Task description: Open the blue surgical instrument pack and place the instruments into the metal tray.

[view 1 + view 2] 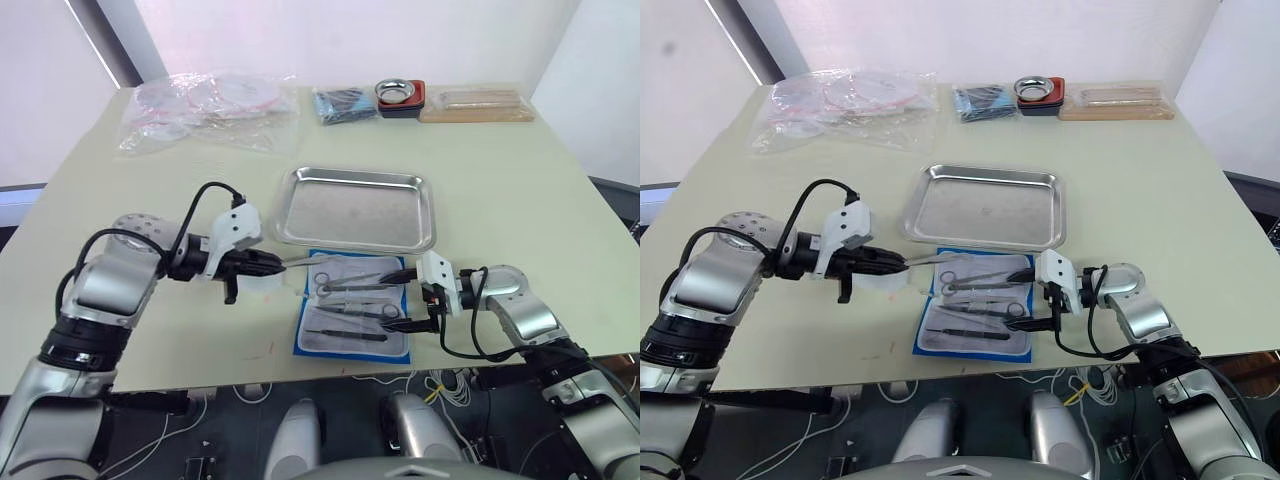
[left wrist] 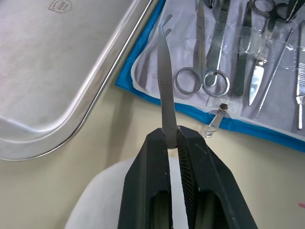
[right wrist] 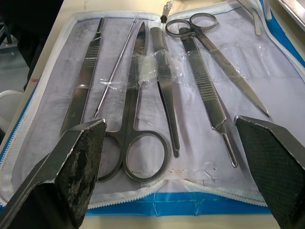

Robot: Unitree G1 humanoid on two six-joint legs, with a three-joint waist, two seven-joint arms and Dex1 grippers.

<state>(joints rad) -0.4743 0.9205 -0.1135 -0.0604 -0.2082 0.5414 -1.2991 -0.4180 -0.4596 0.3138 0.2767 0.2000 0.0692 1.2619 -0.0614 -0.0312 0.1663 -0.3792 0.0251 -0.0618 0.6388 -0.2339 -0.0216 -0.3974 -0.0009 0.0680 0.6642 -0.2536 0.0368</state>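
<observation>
Lying open on the cream bench [image 1: 520, 180], the blue surgical instrument pack [image 1: 352, 318] shows its whitish pocketed inner face with blue border, directly below the near rim of the metal tray [image 1: 355, 208] and almost touching it. The instruments [image 3: 157, 86] rest side by side in the pack: ring-handled scissors, forceps, a thin probe and flat slim tools, some under a clear strap. Left claw [image 2: 172, 138], pressed together, pinches a slim curved forceps [image 2: 164, 71] by one end; the free forked tip reaches over the pack's corner beside the tray rim, clear of the other tools. Right claw [image 3: 171, 138], spread wide, sits at the pack's opposite edge with one finger to each side of the row of instruments, its black fingers [image 3: 76, 162] low over the fabric; contact with any tool cannot be told. The tray holds nothing but its own bare shiny floor. Along the far edge of the bench lie crumpled clear plastic bags [image 1: 205, 110], a small dark-blue packet [image 1: 343, 103], a round metal bowl in a red holder [image 1: 400, 95] and a flat tan package [image 1: 478, 104], all well apart from the tray.
</observation>
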